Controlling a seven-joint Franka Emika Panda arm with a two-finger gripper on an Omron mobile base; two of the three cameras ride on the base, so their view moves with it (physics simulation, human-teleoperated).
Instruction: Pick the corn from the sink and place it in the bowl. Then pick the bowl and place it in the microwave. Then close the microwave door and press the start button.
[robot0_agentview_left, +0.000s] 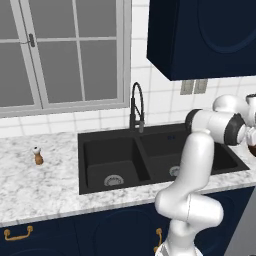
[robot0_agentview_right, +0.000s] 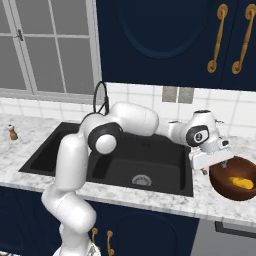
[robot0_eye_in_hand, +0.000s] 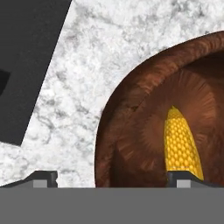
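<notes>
The corn (robot0_eye_in_hand: 181, 146) lies loose in the bowl (robot0_eye_in_hand: 131, 131), its pointed tip aimed away from the gripper (robot0_eye_in_hand: 111, 178), long axis running along the gripper's line of sight. The fingers stand wide apart, one over the corn's butt end, the other over the counter (robot0_eye_in_hand: 83, 83) beside the sink (robot0_eye_in_hand: 30, 57).

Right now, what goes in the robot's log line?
corn: in bowl | pincer: open, straddling bowl rim | bowl: on counter right of sink

counter (robot0_agentview_right: 215, 202): marble | on it: bowl (robot0_agentview_right: 226, 189), pepper mill (robot0_agentview_left: 38, 156)
</notes>
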